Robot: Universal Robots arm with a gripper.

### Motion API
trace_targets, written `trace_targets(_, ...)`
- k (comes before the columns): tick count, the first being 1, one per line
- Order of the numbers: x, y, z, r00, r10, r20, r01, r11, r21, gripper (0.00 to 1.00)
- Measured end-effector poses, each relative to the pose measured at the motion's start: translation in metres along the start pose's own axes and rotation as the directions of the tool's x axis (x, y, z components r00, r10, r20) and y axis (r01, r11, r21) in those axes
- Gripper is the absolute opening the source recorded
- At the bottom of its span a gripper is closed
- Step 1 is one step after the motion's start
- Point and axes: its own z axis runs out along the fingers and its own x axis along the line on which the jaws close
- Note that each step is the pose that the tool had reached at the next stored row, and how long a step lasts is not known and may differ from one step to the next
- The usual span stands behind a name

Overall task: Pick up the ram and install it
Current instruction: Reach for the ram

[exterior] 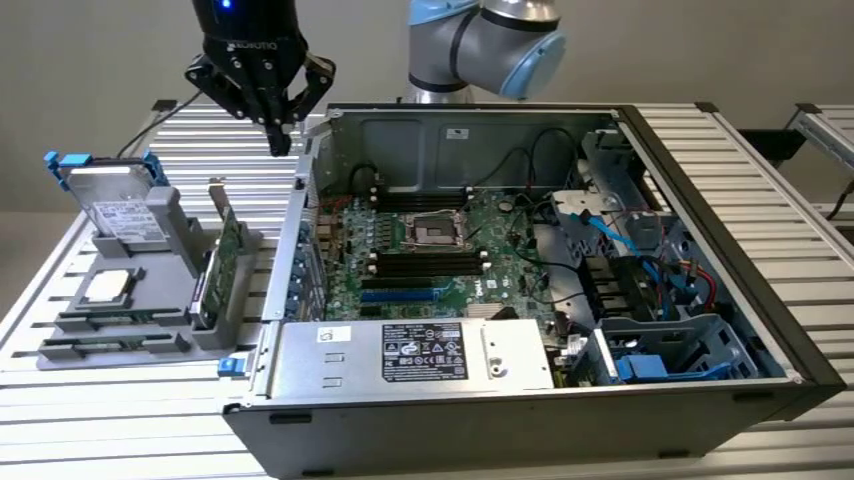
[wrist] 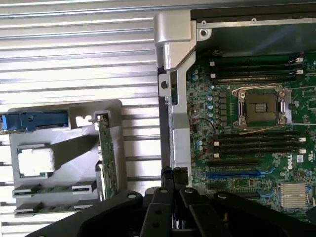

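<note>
Pincer (exterior: 278, 142) is shut and empty above the slatted metal tabletop (exterior: 107, 420), with the long thin green circuit-board ram stick (exterior: 123, 320) in the grey plastic holder (exterior: 187, 240) at its 7 o'clock in the exterior view (well apart), so I'd open before descending and grip square across its long edges.

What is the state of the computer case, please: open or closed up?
Open. The computer case has no side panel on it, so the motherboard and the power supply inside are in plain sight.
</note>
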Motion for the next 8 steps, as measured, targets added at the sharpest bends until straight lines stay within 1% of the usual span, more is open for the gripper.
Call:
trace_targets(3,0.014,-0.0016,0.0038,1.0000,0.000,-0.0079,0.000,1.0000,0.0006,0.10)
trace_targets(5,0.023,-0.0026,0.0064,0.9999,0.001,-0.0110,-0.001,1.0000,0.0008,0.10)
trace_targets(8,0.036,-0.0044,0.0100,0.9999,0.001,-0.0138,-0.001,1.0000,0.0010,0.10)
